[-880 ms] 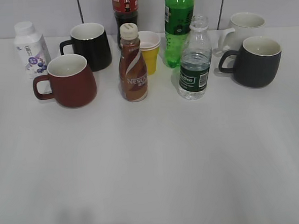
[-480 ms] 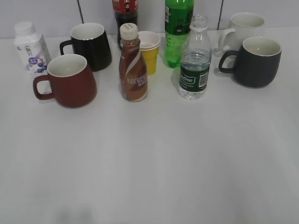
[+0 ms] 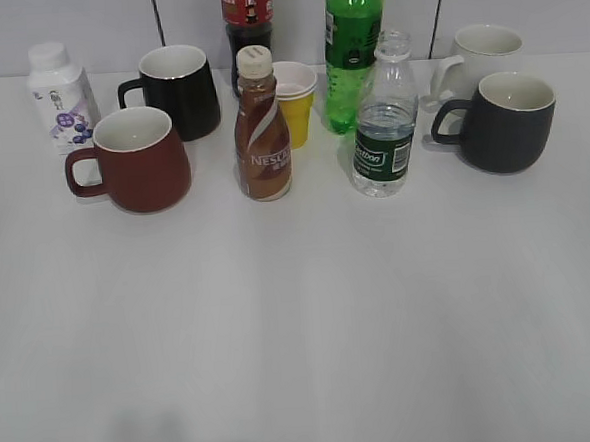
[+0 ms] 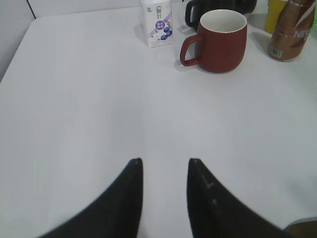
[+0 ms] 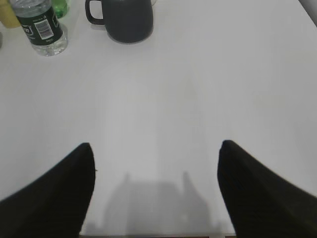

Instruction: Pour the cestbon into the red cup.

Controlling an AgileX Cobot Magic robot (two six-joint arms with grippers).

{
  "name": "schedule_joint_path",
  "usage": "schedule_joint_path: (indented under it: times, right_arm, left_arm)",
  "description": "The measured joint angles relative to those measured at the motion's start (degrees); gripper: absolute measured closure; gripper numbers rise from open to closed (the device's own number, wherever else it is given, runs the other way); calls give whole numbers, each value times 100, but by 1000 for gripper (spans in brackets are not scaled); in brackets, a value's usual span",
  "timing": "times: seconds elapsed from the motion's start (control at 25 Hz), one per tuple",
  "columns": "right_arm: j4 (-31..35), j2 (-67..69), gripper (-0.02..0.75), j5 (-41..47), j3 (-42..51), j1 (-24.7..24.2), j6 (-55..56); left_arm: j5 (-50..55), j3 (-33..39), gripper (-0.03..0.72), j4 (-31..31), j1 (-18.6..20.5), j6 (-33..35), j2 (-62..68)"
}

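Observation:
The cestbon bottle, clear with a dark green label and no cap, stands upright right of centre at the back of the table; it also shows at the top left of the right wrist view. The red cup stands upright at the left, handle to the left, and shows in the left wrist view. My left gripper is open and empty over bare table, well short of the cup. My right gripper is wide open and empty, well short of the bottle. Neither gripper shows in the exterior view.
A brown Nescafe bottle stands between cup and cestbon. Behind are a black mug, a yellow cup, a green soda bottle, a cola bottle and a white milk bottle. A dark grey mug and a white mug stand at the right.

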Motion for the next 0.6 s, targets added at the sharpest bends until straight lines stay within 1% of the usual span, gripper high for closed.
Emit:
schedule_joint_path:
  times: [0.6]
  right_arm:
    - [1,0,160,0,0,0,0]
  left_arm:
    - [0,0,453,-6,0,0,0]
